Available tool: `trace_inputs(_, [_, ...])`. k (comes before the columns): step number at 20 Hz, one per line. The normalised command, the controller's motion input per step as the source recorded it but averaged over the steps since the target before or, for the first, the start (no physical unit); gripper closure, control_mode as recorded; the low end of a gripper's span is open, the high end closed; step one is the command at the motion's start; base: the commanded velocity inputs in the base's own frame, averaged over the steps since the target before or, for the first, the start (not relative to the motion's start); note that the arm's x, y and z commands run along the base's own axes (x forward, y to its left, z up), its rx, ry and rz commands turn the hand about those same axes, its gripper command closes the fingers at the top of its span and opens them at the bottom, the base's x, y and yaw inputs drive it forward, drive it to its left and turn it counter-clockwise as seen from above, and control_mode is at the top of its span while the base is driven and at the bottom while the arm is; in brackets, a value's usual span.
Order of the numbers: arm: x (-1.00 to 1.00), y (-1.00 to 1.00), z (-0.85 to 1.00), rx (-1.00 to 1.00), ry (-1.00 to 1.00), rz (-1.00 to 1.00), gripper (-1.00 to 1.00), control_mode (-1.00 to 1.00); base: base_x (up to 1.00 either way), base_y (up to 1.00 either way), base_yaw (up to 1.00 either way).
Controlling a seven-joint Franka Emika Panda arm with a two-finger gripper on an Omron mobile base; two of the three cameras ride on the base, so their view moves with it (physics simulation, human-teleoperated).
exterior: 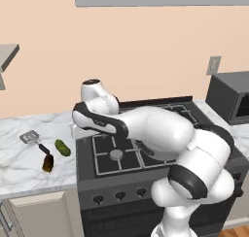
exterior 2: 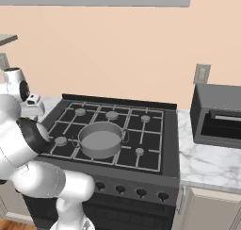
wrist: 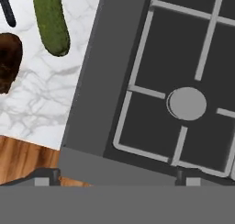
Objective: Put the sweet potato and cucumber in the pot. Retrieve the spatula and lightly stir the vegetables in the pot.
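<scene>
Hand view, cucumber [wrist: 51, 21] and sweet potato [wrist: 9, 62] far above wide-spread fingers [wrist: 47, 177]

In the left base view the arm's white body covers the middle of the stove [exterior: 112, 156], so the pot [exterior 2: 100, 139] shows there as no more than a sliver of grey past the arm, and the right base view shows its two small loop handles. In the hand view the cucumber [wrist: 51, 20] is cut off by the top edge, the sweet potato [wrist: 9, 62] by the left edge, and the spatula [exterior: 35, 140] appears as a mere black handle end at the top left corner. The two finger tips [wrist: 46, 177] rise barely above the bottom, cut off below, and near the left edge of the counter [exterior: 19, 163] the spatula handle's lower end meets the sweet potato, where touching or just beside cannot be told.
</scene>
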Motion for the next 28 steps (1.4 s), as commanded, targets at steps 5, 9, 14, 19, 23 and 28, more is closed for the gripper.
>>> trace_inputs(5, [0.47, 0.72, -0.22, 0.0, 0.04, 0.01, -1.0, -1.0, 0.0, 0.0, 0.0])
trace_inputs(9, [0.56, 0.67, -0.24, 0.0, 0.1, 0.0, -1.0, -1.0, 0.0, 0.0, 0.0])
trace_inputs(14, [0.61, 0.27, -0.14, 0.0, 0.12, 0.0, -1.0, -1.0, 0.0, 0.0, 0.0])
trace_inputs(19, [0.51, 0.13, -0.24, 0.0, 0.05, 0.02, -1.0, -1.0, 0.0, 0.0, 0.0])
trace_inputs(23, [0.08, 0.12, -0.39, 0.0, -0.01, 0.06, -1.0, -1.0, 0.0, 0.0, 0.0])
trace_inputs(28, [0.0, 0.19, -0.27, 0.0, -0.03, 0.03, -1.0, -1.0, 0.0, 0.0, 0.0])
